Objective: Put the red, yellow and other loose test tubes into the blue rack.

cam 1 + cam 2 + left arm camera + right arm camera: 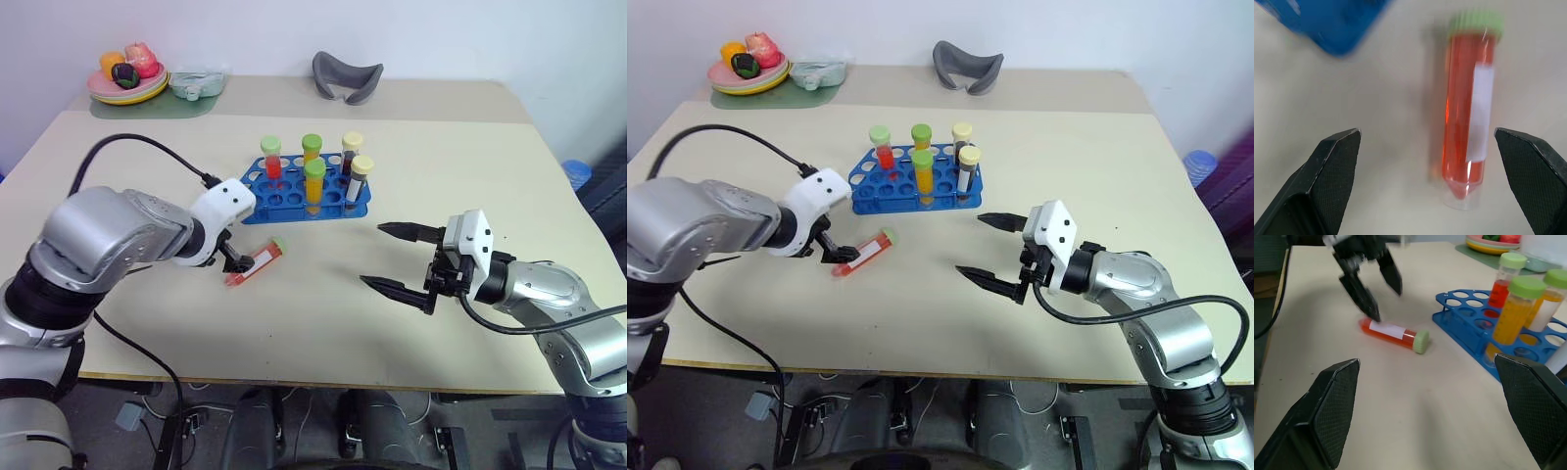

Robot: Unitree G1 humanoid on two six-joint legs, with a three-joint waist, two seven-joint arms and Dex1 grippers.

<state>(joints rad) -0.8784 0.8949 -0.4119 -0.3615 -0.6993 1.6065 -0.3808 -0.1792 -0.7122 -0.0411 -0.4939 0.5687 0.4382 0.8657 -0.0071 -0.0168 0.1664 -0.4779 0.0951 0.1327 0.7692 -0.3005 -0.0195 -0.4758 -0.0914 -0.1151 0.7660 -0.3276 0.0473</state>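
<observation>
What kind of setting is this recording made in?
Probably a lab-style test bench: a beige table with a blue rack of capped test tubes, one red tube lying loose, and a plate of toy food at the back.

I can't read any writing from here. The red test tube (1466,112) lying on the table (323,323) carries a white label (1480,113), but it looks blank to me. Faint graduation marks on an orange tube (1515,308) in the blue rack (1469,323) are too small to read.
</observation>
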